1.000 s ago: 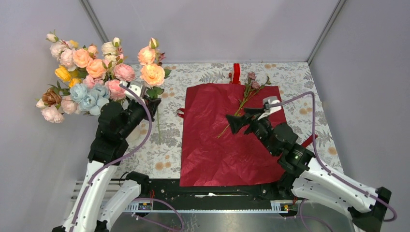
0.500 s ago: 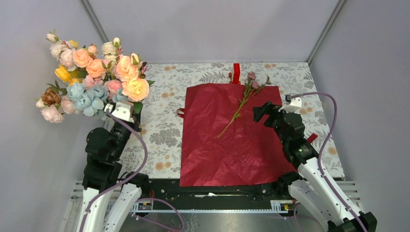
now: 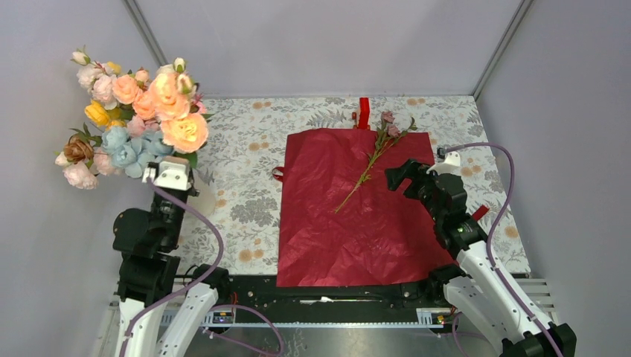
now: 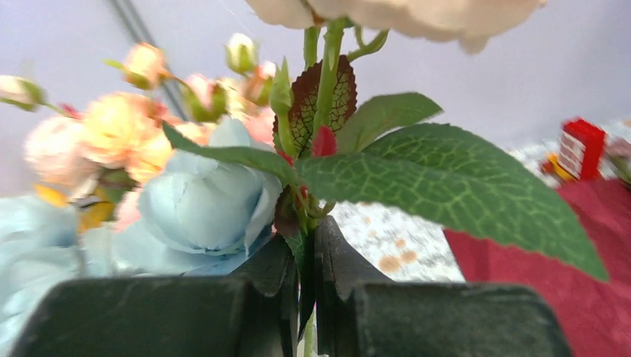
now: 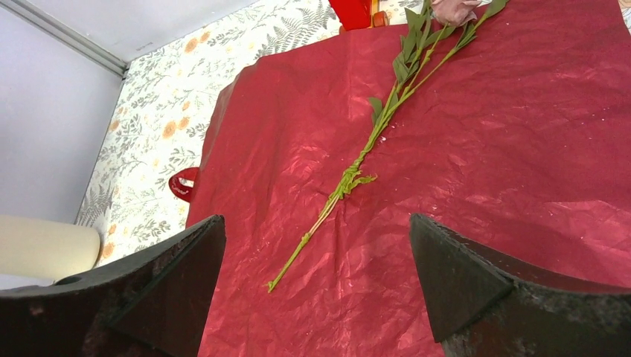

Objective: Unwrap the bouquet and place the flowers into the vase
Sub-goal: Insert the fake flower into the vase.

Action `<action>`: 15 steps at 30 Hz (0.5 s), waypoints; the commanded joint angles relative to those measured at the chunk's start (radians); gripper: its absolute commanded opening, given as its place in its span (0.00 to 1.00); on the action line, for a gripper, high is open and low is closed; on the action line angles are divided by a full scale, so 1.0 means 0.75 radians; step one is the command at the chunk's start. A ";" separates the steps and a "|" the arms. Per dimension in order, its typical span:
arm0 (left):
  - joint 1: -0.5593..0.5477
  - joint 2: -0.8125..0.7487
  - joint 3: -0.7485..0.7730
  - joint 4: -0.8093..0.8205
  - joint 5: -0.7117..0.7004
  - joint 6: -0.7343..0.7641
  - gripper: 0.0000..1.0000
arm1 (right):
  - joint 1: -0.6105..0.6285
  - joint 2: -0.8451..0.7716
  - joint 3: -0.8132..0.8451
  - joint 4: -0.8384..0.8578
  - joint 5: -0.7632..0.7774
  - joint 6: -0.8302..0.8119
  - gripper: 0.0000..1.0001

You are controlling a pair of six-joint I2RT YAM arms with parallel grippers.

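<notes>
Two wrist views settle what the overhead one hides. In the left wrist view the left gripper has its jaws pressed together on the green stem of a peach rose. The rose's leaves spread just above the fingertips, and the blue and peach blooms of the bunch are blurred behind. From overhead those jaws are lost under the blooms. That view shows only the rose at the bunch's right edge, with the vase peeking out beside the left arm. Whether the stem reaches the vase I cannot tell.

In the right wrist view the right gripper has its fingers spread wide and holds nothing, hovering over the paper. The sprig lies slantwise on the paper, apart from both fingers. The vase shows at that view's left edge, off the paper. Only the overhead view shows the whole paper lying flat on the table, with the ribbon upright at its far edge beside the sprig's pink heads.
</notes>
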 commanded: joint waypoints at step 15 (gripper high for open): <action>0.005 0.078 0.037 0.505 -0.166 0.099 0.00 | -0.029 -0.062 -0.070 0.077 -0.051 0.022 1.00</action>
